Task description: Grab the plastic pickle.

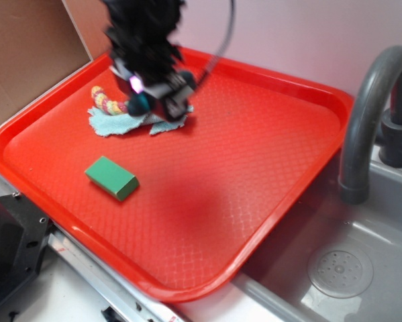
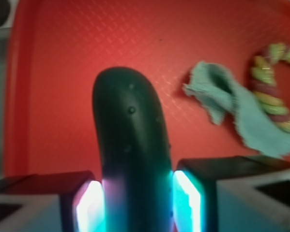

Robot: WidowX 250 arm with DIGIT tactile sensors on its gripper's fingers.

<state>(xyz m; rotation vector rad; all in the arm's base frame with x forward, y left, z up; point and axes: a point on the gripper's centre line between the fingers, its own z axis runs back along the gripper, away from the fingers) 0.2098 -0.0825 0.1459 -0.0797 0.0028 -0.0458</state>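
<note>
Wrist view: plastic pickle (image 2: 131,145) clamped between the jaws, tip protruding forward.

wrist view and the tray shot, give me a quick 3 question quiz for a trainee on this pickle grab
1. True or false: the gripper is shut on the plastic pickle.
2. Which item sits alone near the front left of the red tray? A) green block B) striped rope C) blue cloth
3. Fill in: the striped rope lies partly on the ____.

Key:
1. True; the pads press both sides of the pickle.
2. A, the green block.
3. The blue cloth.
</note>
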